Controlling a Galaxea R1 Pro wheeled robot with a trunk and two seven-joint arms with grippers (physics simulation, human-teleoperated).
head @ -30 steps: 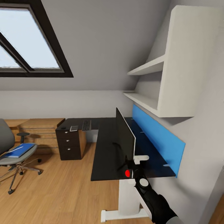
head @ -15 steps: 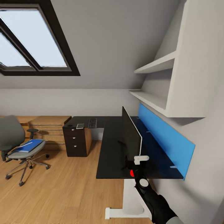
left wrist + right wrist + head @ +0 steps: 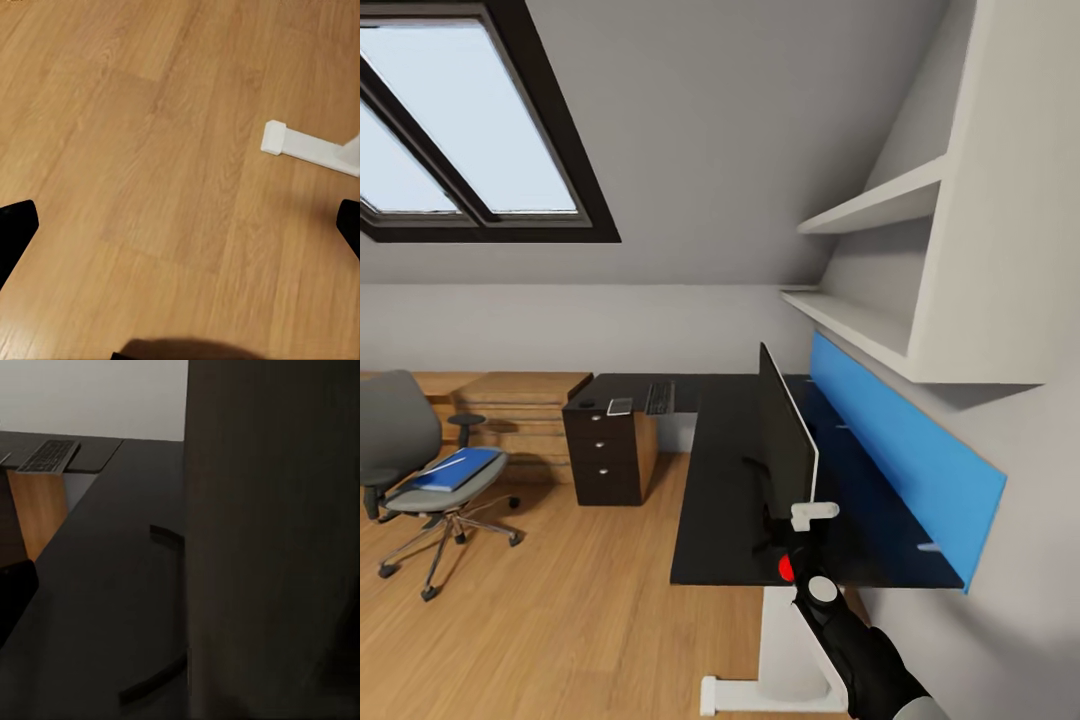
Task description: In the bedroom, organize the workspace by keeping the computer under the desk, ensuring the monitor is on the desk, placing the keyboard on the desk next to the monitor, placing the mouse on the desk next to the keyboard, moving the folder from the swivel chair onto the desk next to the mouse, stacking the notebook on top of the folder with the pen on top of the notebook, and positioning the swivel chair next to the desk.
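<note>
The black desk (image 3: 720,480) runs along the right wall. On it the monitor (image 3: 788,445) stands edge-on, its red dot (image 3: 787,568) at the near lower corner. My right gripper (image 3: 801,537) is at that corner. In the right wrist view the monitor's panel (image 3: 270,532) looms close, and one fingertip (image 3: 15,592) stands far out at the side, so the jaws are open. The keyboard (image 3: 658,398) and the notebook (image 3: 619,406) lie on the far wing. The blue folder (image 3: 455,468) rests on the swivel chair (image 3: 405,450). My left gripper (image 3: 180,225) hangs open over the floor.
Black drawers (image 3: 605,455) stand under the far wing, beside low wooden shelving (image 3: 510,405). A blue panel (image 3: 905,470) and white wall shelves (image 3: 880,330) line the right wall. The desk's white foot (image 3: 304,146) lies on the wooden floor (image 3: 560,620).
The whole picture has shifted, so the camera moved; the desk and chair now sit further right in it. My right gripper stays at the monitor's lower corner.
</note>
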